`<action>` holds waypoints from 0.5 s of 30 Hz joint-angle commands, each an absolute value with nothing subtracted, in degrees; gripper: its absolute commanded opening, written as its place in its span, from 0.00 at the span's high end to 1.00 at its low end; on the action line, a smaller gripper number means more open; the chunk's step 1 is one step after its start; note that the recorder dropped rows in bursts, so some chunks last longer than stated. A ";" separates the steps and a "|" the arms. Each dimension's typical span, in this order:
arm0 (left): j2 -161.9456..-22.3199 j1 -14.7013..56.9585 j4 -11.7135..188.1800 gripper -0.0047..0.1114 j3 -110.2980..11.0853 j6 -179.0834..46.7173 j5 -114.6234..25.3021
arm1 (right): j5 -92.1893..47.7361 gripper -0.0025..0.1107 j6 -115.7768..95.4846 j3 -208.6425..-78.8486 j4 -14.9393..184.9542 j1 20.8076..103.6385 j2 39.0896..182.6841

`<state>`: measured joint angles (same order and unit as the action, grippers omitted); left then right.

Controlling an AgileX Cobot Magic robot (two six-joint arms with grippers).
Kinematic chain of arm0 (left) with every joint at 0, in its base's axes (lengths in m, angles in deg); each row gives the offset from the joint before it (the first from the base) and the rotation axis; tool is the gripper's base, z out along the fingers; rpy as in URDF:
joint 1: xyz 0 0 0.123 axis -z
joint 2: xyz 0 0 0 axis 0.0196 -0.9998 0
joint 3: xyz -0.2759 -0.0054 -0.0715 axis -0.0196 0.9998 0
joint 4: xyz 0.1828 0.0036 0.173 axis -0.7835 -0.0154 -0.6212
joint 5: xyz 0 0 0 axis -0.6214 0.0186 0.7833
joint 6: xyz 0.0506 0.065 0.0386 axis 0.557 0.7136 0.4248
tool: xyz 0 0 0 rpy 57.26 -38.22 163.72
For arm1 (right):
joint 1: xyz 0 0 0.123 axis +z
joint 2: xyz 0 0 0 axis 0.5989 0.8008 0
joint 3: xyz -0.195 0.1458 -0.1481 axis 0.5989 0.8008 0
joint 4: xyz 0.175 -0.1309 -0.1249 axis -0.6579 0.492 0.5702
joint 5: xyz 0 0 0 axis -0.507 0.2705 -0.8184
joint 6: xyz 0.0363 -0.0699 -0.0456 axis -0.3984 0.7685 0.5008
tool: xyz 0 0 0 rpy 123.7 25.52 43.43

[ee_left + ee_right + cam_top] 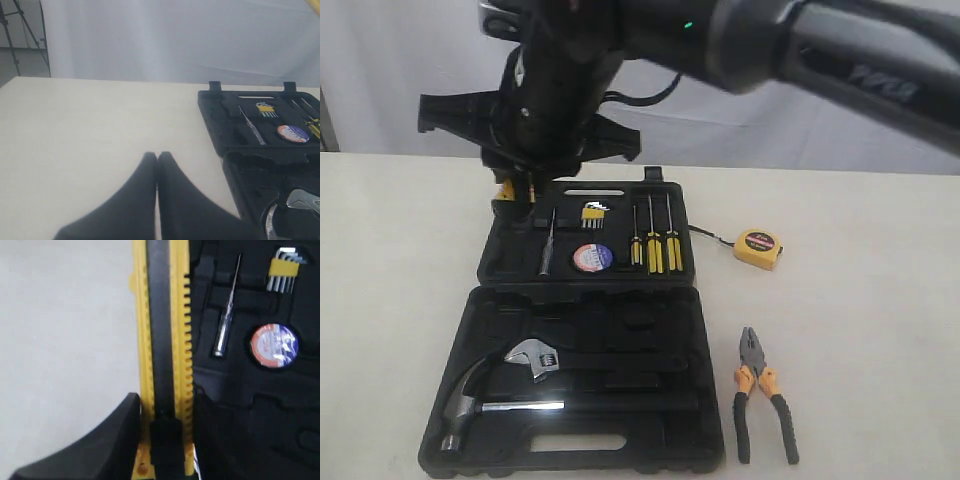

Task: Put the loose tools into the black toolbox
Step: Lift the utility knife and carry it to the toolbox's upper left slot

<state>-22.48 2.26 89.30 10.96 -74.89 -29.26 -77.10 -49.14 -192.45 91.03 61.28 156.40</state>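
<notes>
Right gripper (167, 432) clamps the yellow-black utility knife (161, 315), seemingly just above the far-left corner of the black toolbox (670, 442).

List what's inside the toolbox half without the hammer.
Tape roll, hex keys, three yellow-handled screwdrivers and a slim silver tool sit in recesses. The right gripper, holding the utility knife, covers one corner.

tape roll (591, 257) in toolbox (640, 420) | tape measure (758, 248) right of toolbox | pliers (763, 405) before tape measure
</notes>
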 commanded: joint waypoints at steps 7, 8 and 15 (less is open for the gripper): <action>-22.32 2.37 89.44 0.96 11.09 -74.94 -29.29 | -72.58 0.98 -66.17 -211.10 102.12 62.42 177.84; -22.32 2.37 89.44 0.96 11.09 -74.94 -29.29 | -72.58 0.98 -67.10 -212.63 103.20 62.42 179.70; -22.32 2.37 89.44 0.96 11.09 -74.94 -29.29 | -72.45 0.98 -72.53 -220.02 112.91 63.18 188.95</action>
<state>-22.48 2.26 89.30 10.96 -74.89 -29.26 -73.11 -70.98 -217.51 108.18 62.72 186.84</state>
